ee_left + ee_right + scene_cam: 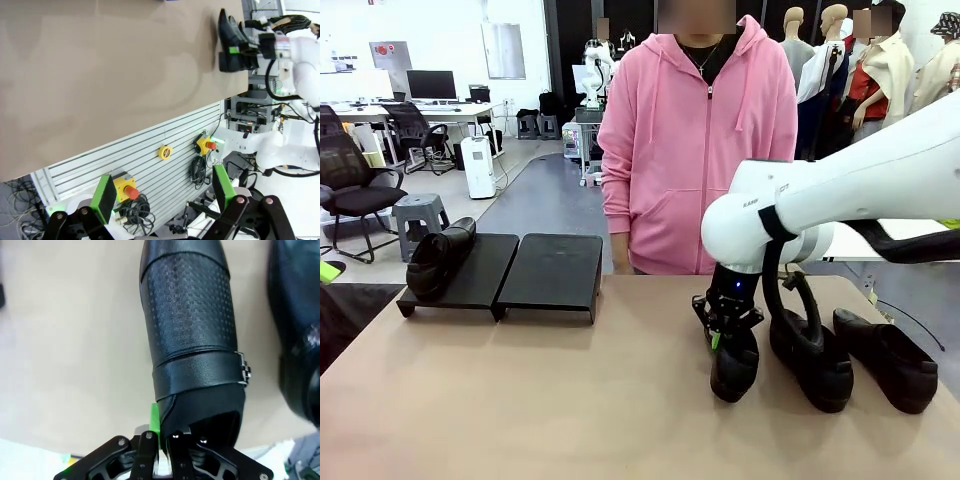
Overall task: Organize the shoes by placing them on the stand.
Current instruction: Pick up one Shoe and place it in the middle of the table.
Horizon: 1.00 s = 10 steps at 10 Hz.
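Three glossy black shoes are at the table's right. My right gripper lifts the leftmost shoe and is shut on the rim of its opening. In the right wrist view that shoe stretches away from the closed fingers, toe pointing off. The second shoe and third shoe lie beside it on the table. Another shoe rests on the left platform of the stand; the right platform is bare. My left gripper hangs open beyond the table's near edge, holding nothing.
A person in a pink hoodie stands at the far side, behind the middle of the table. The tan tabletop stretches between the stand and the shoes. Below the table's edge, a slatted panel carries yellow stop buttons and cables.
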Each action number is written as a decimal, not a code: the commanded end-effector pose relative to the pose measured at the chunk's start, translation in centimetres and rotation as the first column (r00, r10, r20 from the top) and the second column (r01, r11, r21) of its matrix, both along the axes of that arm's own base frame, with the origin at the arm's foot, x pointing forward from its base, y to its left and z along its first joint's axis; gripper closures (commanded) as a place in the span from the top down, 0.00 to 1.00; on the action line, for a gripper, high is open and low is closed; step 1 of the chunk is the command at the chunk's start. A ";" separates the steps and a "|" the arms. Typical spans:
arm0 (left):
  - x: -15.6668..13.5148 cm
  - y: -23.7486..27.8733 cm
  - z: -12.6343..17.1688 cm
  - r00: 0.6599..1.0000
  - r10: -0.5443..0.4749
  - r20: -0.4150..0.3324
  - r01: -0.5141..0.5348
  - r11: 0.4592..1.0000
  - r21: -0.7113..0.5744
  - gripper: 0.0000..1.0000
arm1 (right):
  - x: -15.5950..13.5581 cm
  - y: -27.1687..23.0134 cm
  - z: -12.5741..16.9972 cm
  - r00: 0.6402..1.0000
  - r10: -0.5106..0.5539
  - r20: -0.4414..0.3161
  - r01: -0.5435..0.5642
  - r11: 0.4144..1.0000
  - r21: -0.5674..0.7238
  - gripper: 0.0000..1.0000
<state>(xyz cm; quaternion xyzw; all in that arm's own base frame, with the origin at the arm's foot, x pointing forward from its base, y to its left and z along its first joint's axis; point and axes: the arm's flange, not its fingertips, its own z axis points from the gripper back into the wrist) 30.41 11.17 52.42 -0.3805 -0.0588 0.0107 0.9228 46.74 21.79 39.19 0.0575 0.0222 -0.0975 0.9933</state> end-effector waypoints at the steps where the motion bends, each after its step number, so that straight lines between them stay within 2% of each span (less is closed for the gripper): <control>1: -0.2 0.3 0.0 1.000 -0.015 0.009 0.015 1.000 0.002 1.00 | -6.2 -0.5 6.3 0.996 -0.016 -0.090 0.016 1.000 0.003 0.00; 2: -0.2 0.3 0.0 1.000 -0.015 0.009 0.015 1.000 0.002 1.00 | -9.1 -0.5 7.9 0.997 0.007 -0.079 -0.007 1.000 0.004 0.00; 3: -0.2 0.3 0.0 1.000 -0.015 0.009 0.015 1.000 0.002 1.00 | -10.7 -1.1 8.5 0.999 0.019 -0.041 -0.018 0.999 0.028 0.00; 4: -0.2 0.3 0.0 1.000 -0.015 0.009 0.015 1.000 0.002 1.00 | -10.4 -2.0 8.6 0.999 0.022 -0.042 -0.019 0.997 0.073 0.00; 5: -0.2 0.3 0.0 1.000 -0.015 0.009 0.015 1.000 0.002 1.00 | -9.1 -0.5 8.2 0.997 0.026 -0.073 -0.026 1.000 -0.002 0.00; 7: -0.2 0.3 0.0 1.000 -0.015 0.009 0.015 1.000 0.002 1.00 | -9.1 -0.5 8.2 0.997 0.026 -0.073 -0.026 1.000 -0.002 0.00; 8: -0.2 0.3 0.0 1.000 -0.015 0.009 0.015 1.000 0.002 1.00 | -10.9 -0.8 8.6 0.997 0.020 -0.072 -0.019 1.000 0.010 0.00; 9: -0.2 0.3 0.0 1.000 -0.015 0.009 0.015 1.000 0.002 1.00 | -10.3 1.1 6.5 0.946 0.320 -0.044 -0.296 0.913 0.283 0.00; 10: -0.2 0.3 0.0 1.000 -0.015 0.009 0.015 1.000 0.002 1.00 | -11.0 4.9 5.7 0.938 0.347 0.019 -0.342 0.913 0.222 0.00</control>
